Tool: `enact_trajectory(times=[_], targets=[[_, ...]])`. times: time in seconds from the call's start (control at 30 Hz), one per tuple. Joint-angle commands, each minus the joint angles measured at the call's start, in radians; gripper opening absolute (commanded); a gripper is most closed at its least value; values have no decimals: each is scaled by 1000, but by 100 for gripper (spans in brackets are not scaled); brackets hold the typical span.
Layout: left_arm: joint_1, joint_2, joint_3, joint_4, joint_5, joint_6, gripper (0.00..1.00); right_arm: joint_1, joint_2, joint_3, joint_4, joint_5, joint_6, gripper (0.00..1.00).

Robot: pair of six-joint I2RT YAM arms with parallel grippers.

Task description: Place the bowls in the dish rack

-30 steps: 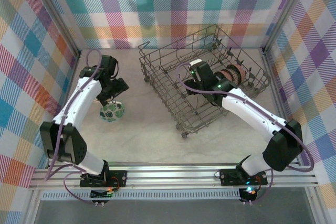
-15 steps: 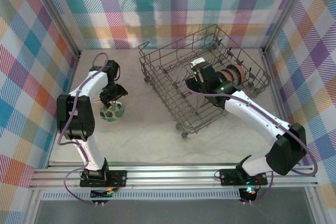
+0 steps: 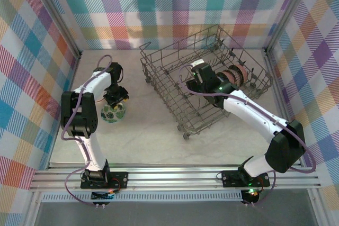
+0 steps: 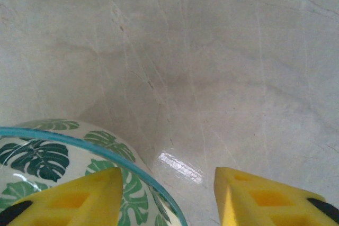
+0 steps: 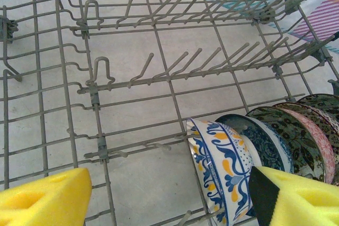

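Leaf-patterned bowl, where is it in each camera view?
Top external: leaf-patterned bowl left of centre, under the left gripper.
Left wrist: bowl in the bottom-left corner, rim between the fingers.
Right wrist: looks into the dish rack.
Shared landmark: the pale table.

The table is a pale, marbled slab with faint veins. 3 things rest directly on it. 1 bowl with green leaf print and a teal rim sits upright at centre left. The grey wire dish rack stands on small wheels at upper right, well apart from the bowl.
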Motion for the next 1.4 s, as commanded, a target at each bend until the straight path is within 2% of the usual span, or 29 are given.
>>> enact_trajectory(times=[0.0,0.5,0.77,0.87,1.07,1.37], targets=[[7,-10,-38,12,30,11,43,-5,1,7,3,-12,8,79],[4,-112,-126,59,79,-17,17,-5,-47,-24,1,-55,24,79],[-12,-228,-130,53,83,-35,11,-5,-69,-21,1,-83,29,79],[-25,-283,-107,49,85,-56,10,-5,-71,32,-33,-138,50,79],[-98,-405,58,62,-25,-154,3,-4,-67,133,-13,-307,71,79],[-322,-425,386,175,-316,-300,1,19,64,351,25,-499,74,78]])
